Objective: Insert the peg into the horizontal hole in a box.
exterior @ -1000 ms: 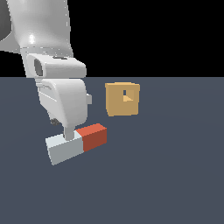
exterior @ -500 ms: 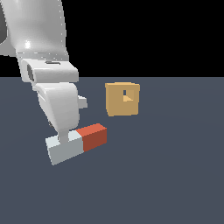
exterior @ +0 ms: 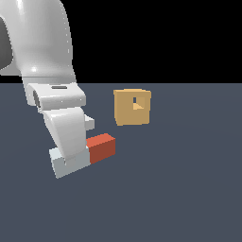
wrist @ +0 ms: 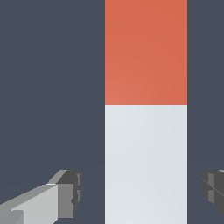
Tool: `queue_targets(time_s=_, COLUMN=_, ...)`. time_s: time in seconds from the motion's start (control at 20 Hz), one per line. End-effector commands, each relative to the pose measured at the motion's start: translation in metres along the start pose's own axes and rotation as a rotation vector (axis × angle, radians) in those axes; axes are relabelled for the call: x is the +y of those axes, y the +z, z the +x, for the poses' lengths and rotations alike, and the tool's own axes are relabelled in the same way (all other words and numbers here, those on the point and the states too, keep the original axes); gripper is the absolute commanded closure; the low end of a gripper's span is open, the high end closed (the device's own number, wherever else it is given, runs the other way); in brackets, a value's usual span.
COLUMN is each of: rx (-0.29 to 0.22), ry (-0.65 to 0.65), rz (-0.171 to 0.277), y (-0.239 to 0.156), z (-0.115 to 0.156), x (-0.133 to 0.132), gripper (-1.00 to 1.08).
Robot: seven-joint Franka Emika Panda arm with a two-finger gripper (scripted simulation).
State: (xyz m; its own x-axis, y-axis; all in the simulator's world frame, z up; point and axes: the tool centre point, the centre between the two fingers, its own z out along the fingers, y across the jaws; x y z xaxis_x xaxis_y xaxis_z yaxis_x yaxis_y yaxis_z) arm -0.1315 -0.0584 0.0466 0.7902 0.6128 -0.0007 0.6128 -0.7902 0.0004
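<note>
Peg lies flat on the dark grey desk, low toward the exterior view's left, with its pale grey-white half pointing toward that left and nearer the camera, and its red half pointing toward the exterior view's right and farther back. The white arm comes down from the upper left of the exterior view, its thick upper link curving over into a flat wrist block, below which the hand tilts down onto the pale half of the peg and hides part of it. In the wrist view the peg runs as a broad straight bar through the picture, red half beyond the pale half, and the fingers stand spread on either side of the pale half, with a strip of desk showing between each dark pad and the bar's side; they are released and touch nothing, the midpoint between them falling on the pale half. The second finger shows only as a dark pad at the edge of the wrist view. The box, tan and cube-shaped, sits on the desk well apart from the peg, farther back and toward the exterior view's right. Its small square hole opens in the face turned to the camera, off-centre toward that face's upper right.
</note>
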Motion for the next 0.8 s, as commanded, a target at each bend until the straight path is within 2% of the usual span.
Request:
queue_targets(time_s=0.0, rx=0.000, ry=0.001, rz=0.000, y=0.011, z=0.000, x=0.000, gripper=-0.92)
queue_targets(time_s=0.35, rx=0.001, ry=0.002, rz=0.001, y=0.023, z=0.000, x=-0.001, gripper=-0.92)
queue_targets(time_s=0.4, rx=0.001, ry=0.002, rz=0.001, y=0.023, z=0.000, x=-0.001, gripper=1.08)
queue_targets(time_s=0.75, rx=0.001, ry=0.002, rz=0.001, y=0.023, z=0.000, x=-0.001, gripper=1.08)
